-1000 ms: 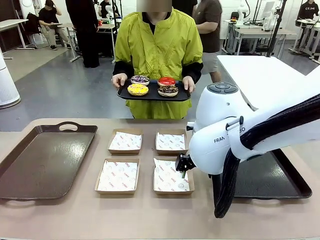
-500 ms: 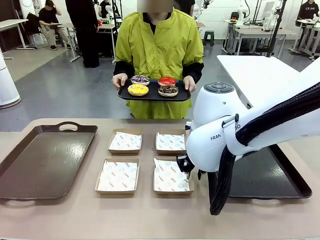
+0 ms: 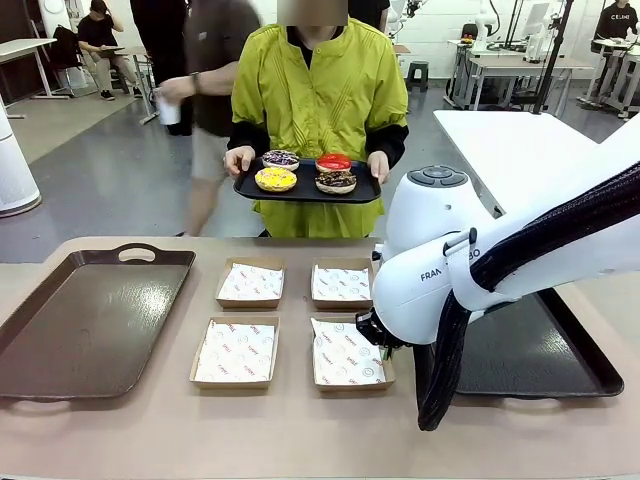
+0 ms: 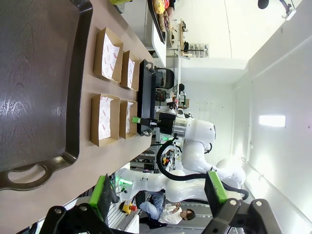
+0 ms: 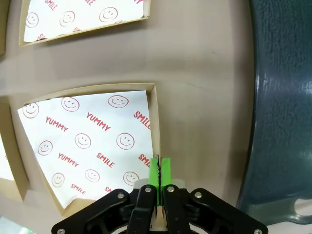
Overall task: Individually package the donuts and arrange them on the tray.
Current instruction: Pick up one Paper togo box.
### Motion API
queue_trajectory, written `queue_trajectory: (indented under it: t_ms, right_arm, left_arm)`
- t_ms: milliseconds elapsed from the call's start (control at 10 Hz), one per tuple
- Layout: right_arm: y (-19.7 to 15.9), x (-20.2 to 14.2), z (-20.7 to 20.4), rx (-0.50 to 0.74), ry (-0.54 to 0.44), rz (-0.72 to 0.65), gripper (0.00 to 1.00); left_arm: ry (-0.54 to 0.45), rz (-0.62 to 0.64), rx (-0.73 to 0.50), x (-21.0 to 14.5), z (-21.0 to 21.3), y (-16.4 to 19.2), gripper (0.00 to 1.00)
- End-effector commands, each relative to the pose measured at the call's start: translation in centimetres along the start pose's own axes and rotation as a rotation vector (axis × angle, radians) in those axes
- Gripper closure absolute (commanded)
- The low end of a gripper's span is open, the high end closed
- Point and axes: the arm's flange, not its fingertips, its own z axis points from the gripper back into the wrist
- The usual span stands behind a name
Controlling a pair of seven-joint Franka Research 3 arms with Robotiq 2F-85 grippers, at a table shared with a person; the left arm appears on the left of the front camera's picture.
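Note:
A person across the table holds a black serving tray (image 3: 306, 190) with the donuts: yellow (image 3: 275, 179), red (image 3: 333, 162), chocolate (image 3: 336, 181) and a purple sprinkled one (image 3: 280, 158). My right gripper (image 3: 373, 336) is down at the near right paper-lined box (image 3: 348, 353). In the right wrist view its green pads (image 5: 155, 171) are pressed together on that box's right wall (image 5: 157, 122), so it is shut on the box (image 5: 92, 141). My left gripper (image 4: 160, 190) hangs open and high above the table's left end, holding nothing.
Three more lined boxes (image 3: 236, 350) (image 3: 250, 283) (image 3: 341, 284) sit mid-table. A brown tray (image 3: 90, 320) lies at the left and a dark tray (image 3: 545, 350) at the right, partly behind my right arm. Someone walks past behind the person.
My right gripper went from open to shut on the near right box's wall. The box has shifted slightly to the right. A passer-by has come in behind the person.

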Motion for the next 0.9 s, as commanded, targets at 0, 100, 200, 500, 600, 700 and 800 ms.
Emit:
queue_trajectory:
  t_ms: [0,100,200,500,600,700,800]
  right_arm:
    - [0.8,0.5,-0.2,-0.019,-0.024,-0.054,1.0]
    - [0.8,0.4,0.3,-0.027,-0.04,-0.072,1.0]
    - [1.0,0.0,2.2,-0.022,0.008,-0.07,1.0]
    - [2.1,0.7,14.6,0.017,0.004,0.061,1.0]
    - [2.6,1.4,17.6,0.023,-0.012,0.08,1.0]
    - [3.0,2.7,20.0,0.028,-0.028,0.074,1.0]
    - [3.4,4.7,22.0,0.026,-0.039,0.054,1.0]
  left_arm:
    - [-0.006,0.001,-0.011,-0.1,0.2,-0.1,0.0]
    - [-0.006,0.001,-0.011,-0.1,0.2,-0.1,0.0]
    - [-0.006,0.001,-0.011,-0.1,0.2,-0.1,0.0]
    - [-0.006,0.001,-0.011,-0.1,0.2,-0.1,0.0]
    - [-0.006,0.001,-0.011,-0.1,0.2,-0.1,0.0]
    - [-0.006,0.001,-0.011,-0.1,0.2,-0.1,0.0]
    - [-0.006,0.001,-0.011,-0.1,0.2,-0.1,0.0]
